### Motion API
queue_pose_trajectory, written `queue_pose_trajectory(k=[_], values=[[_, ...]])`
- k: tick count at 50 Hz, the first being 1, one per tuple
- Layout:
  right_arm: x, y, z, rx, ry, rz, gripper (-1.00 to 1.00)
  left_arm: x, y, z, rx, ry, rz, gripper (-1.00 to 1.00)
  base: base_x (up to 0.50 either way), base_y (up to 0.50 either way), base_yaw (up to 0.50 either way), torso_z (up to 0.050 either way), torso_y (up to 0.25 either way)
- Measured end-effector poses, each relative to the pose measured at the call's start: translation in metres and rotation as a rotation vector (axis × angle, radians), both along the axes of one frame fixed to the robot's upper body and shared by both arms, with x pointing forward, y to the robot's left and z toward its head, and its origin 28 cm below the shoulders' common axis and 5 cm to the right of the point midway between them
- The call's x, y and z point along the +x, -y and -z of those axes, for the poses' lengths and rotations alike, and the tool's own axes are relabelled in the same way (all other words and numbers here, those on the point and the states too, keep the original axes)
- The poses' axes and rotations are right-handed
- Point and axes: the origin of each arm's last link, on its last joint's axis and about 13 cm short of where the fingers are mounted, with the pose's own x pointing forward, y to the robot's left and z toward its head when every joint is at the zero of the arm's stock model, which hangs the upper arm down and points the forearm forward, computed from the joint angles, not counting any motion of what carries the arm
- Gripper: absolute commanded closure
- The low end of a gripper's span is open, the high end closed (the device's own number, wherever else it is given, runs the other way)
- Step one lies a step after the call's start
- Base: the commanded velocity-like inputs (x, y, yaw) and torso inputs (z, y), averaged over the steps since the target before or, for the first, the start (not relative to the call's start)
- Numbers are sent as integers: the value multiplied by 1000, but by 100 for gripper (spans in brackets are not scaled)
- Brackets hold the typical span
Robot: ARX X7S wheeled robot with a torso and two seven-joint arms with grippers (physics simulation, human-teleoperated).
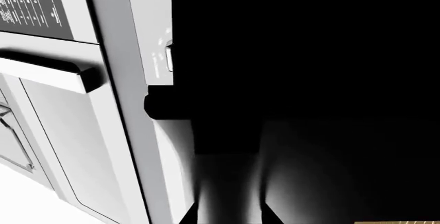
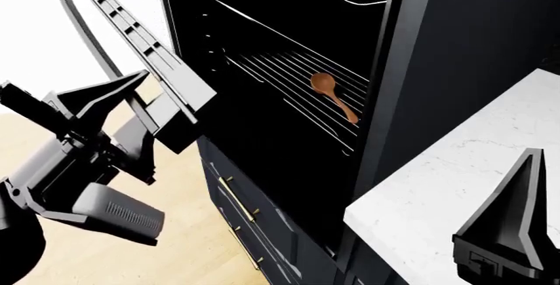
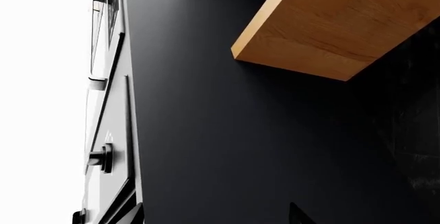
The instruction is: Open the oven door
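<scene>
- the tall matt black oven housing (image 2: pixel 455 42) fills the upper right of the head view, its dark cavity (image 2: pixel 262 101) exposed and wire racks (image 2: pixel 298 75) showing inside — so the task looks largely done already.
- the oven door (image 2: pixel 131 42), a large stiff panel seen edge-on with a ribbed inner frame, hangs swung out and down at upper left, well clear of the cavity. i judge it heavy and rigid, hinged low, glossy and probably slick on its face; the glass is the fragile part, so the thick bar handle is the place to grip, not the pane.
- the white marble-look countertop (image 2: pixel 437 193) sits at lower right, beside the housing; pale wooden floor (image 2: pixel 175 232) lies below, and dark panelled drawers with slim brass handles (image 2: pixel 236 196) sit under the oven.
- a light wooden shelf (image 3: pixel 330 23) juts from a black wall in the right wrist view.
- the left gripper (image 2: pixel 131 111) is right at the door's free edge; its dark fingers seem to bracket that edge, but i cannot tell whether they actually pinch it — the left wrist view is mostly blacked out.
- the right gripper (image 2: pixel 516 232) hangs over the countertop, holding nothing visible; its spread is unclear.
- a small brown wooden spoon (image 2: pixel 332 95) rests on a rack.
</scene>
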Motion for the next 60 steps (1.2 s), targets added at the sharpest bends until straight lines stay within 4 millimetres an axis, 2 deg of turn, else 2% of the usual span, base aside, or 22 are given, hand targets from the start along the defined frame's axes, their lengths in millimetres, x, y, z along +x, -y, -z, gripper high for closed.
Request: queue_pose_trajectory(k=[26, 48, 60], values=[[-1, 0, 0, 4, 1, -4, -100, -24, -16, 32, -99, 14, -32, 100, 0, -3, 0, 0, 3], [-1, 0, 0, 7, 2, -7, -100, -54, -32, 65, -176, 11, -90, 100, -1, -5, 0, 0, 4], [-2, 0, -1, 10, 5, -10, -100, -63, -38, 75, -202, 30, -113, 100, -6, -8, 4, 2, 7]])
